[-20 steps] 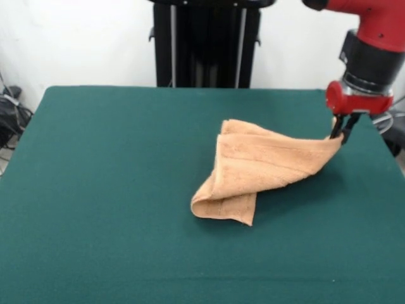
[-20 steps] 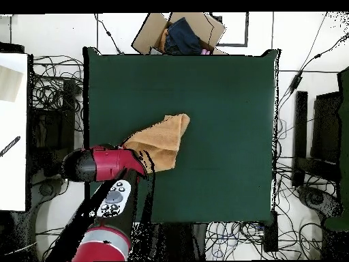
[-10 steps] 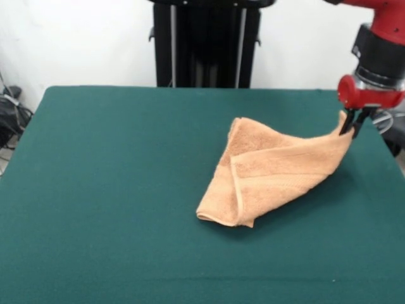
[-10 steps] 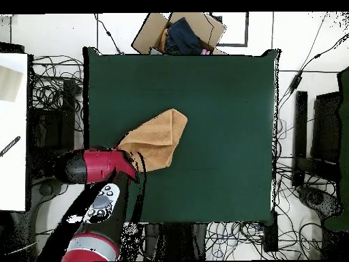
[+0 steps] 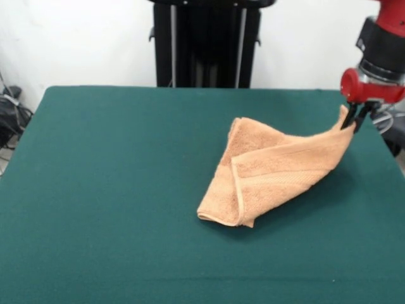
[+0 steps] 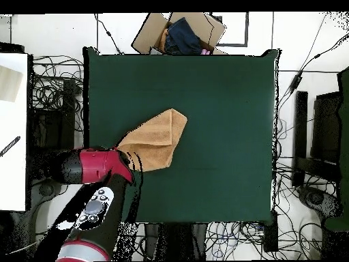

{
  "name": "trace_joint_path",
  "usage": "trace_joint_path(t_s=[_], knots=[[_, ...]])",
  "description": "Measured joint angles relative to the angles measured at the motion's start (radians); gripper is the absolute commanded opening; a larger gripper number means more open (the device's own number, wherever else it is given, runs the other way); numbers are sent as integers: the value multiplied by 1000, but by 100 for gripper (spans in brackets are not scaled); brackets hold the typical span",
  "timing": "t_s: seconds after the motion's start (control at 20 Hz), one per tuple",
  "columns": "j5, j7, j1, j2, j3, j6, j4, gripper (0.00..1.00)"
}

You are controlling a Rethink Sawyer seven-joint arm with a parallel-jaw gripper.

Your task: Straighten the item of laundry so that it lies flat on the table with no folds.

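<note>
At the counter's (image 5: 114, 190) right edge in the front view, the end effector (image 5: 352, 120) is clamped on one corner of the towel (image 5: 269, 174), holding that corner raised while the rest lies folded on the green top. Only the front view shows the pinch; overhead, the red arm (image 6: 95, 166) covers it. Bare counter spreads wide on the towel's other sides. A cardboard box (image 6: 180, 32) sits beyond the far edge.

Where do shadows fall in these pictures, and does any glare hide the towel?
Front view: a soft shadow lies on the table under the towel, beneath the corner that the gripper lifts; no glare. Overhead view: even light, the towel plain, its shadow hardly visible.
</note>
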Motion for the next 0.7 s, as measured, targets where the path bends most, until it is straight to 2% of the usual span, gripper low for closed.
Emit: trace_joint_path(t_s=[0.7], knots=[[41, 44, 84, 24, -65, 58, -72, 0]])
